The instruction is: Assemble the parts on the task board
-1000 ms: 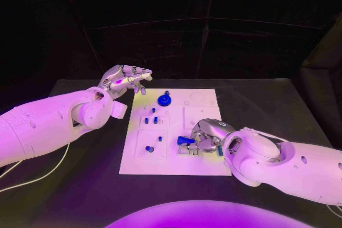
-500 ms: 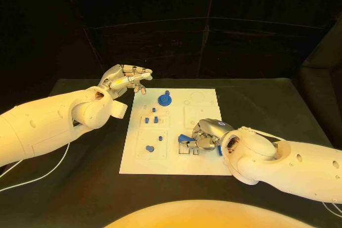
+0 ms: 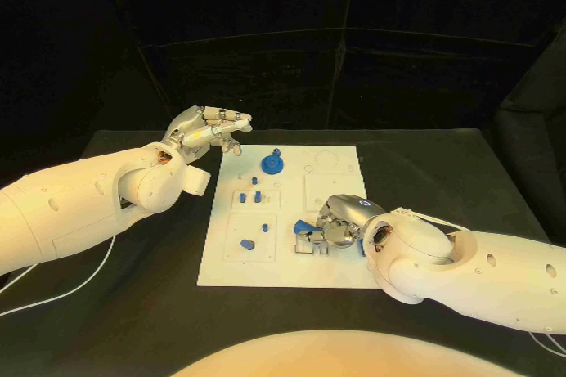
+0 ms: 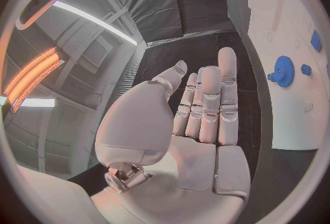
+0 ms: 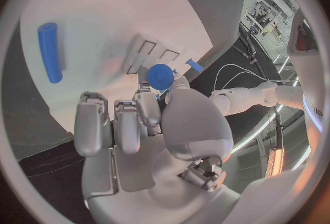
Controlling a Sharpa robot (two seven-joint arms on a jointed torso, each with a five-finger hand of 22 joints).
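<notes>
Board: the flat white rectangular task board (image 3: 283, 222) lies mid-counter on the black counter (image 3: 472, 172), so both arms can reach it.
Right hand: the silver right hand (image 3: 334, 227) rests low over the board's near right part, its fingers (image 5: 148, 105) pinching a small round-headed blue part (image 5: 161, 76) at the tips, seemingly so it can be seated in a slot (image 5: 141, 53) just beside it.
Left hand: the silver left hand (image 3: 207, 132) hangs above the counter off the board's far left corner, fingers (image 4: 206, 103) straight and pressed side by side, holding nothing; likely parked clear of the work.
Other parts: a blue toothed gear wheel (image 3: 272, 163) sits at the board's far end, small blue pegs (image 3: 250, 197) stand mid-board, and a blue piece (image 3: 247, 244) lies nearer the left edge.
Progress: judged partway; several recesses look unfilled.
</notes>
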